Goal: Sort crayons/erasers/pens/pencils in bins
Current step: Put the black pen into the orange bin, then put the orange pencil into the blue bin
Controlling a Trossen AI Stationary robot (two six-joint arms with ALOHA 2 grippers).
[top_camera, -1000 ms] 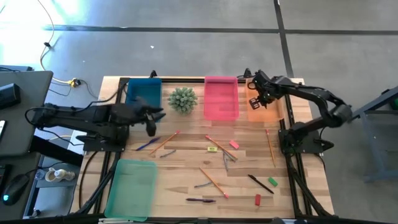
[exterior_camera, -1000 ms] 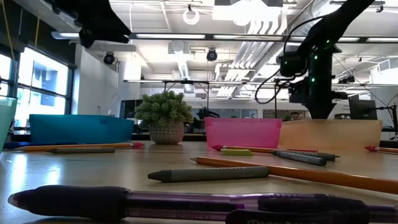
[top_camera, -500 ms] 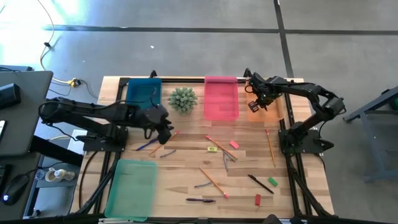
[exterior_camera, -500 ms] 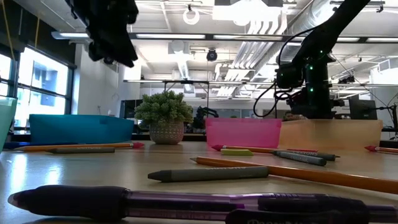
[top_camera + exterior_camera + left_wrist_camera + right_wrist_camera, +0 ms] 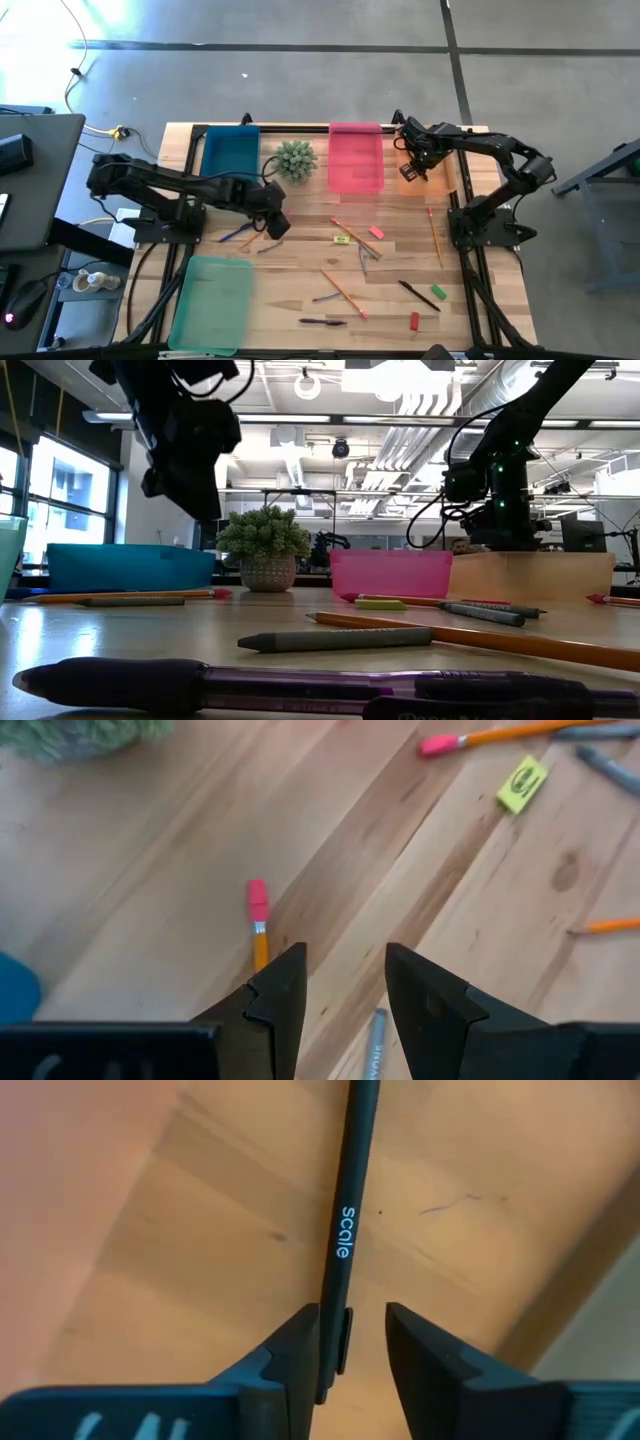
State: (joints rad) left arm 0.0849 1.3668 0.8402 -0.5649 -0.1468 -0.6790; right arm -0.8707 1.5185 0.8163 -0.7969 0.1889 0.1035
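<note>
The right gripper [image 5: 413,165] had just spread its jaws over the orange bin [image 5: 437,180], letting a black pen [image 5: 345,1230] go, while the left gripper [image 5: 276,222], jaws part open and empty, had dropped toward a pencil [image 5: 259,925] on the table [image 5: 390,290].

A black pen [image 5: 345,1230] marked "scale" lies lengthwise in my orange bin [image 5: 436,180], between my parted right fingers [image 5: 285,1355]. Below my left gripper [image 5: 345,985], a pink-tipped orange pencil [image 5: 258,925] lies flat on the wood
</note>
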